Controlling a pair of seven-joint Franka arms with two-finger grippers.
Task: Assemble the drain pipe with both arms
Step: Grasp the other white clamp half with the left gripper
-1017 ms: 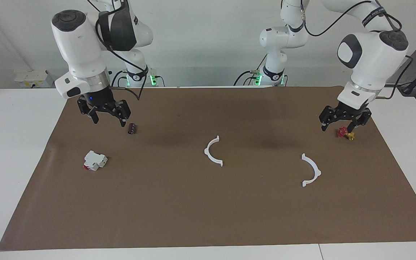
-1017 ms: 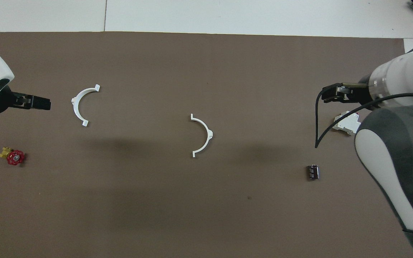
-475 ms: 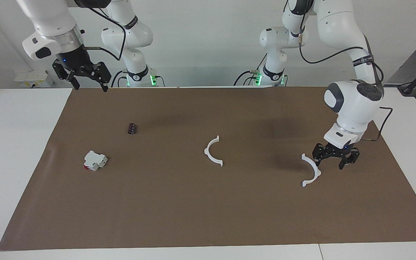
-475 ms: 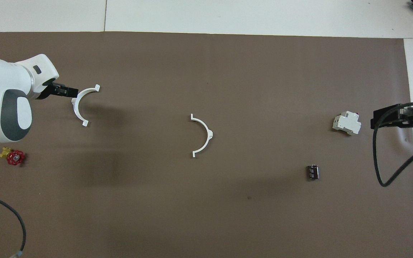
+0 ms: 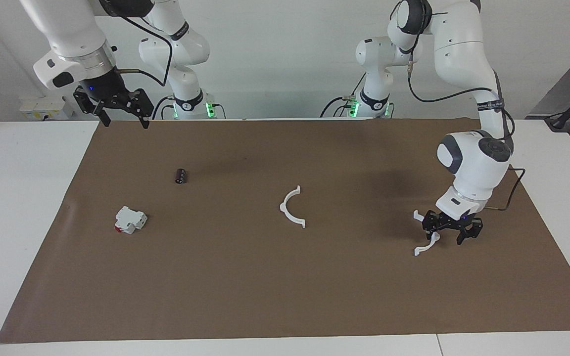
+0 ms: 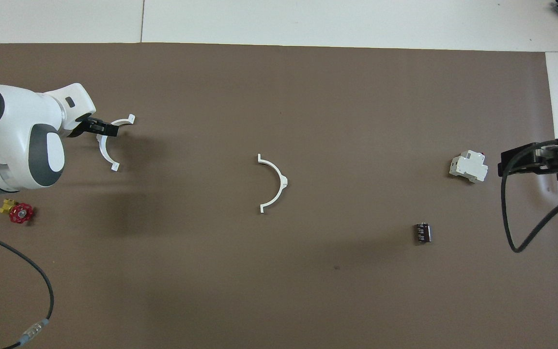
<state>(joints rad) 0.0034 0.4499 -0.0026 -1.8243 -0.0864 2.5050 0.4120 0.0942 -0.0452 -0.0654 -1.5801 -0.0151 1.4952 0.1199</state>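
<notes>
1. Facing view: the left gripper (image 5: 447, 235) is down at the half-ring nearer the left arm's end (image 5: 426, 244) of the brown mat (image 5: 245, 287), its fingers spread, straddling the arc's middle without clamping it. The second half-ring (image 5: 292, 207) lies mid-mat, well apart. The right gripper (image 5: 122, 118) hangs high over the mat's edge nearest the robots, fingers spread, empty.
2. Overhead view: the left gripper (image 6: 102, 127) covers the top of its half-ring (image 6: 107, 152); the other half-ring (image 6: 275, 183) lies centrally. The right gripper (image 6: 506, 164) is beside the white blocky part (image 6: 468, 167); a black cylinder (image 6: 422, 232) and a red valve (image 6: 20, 212) lie apart.
</notes>
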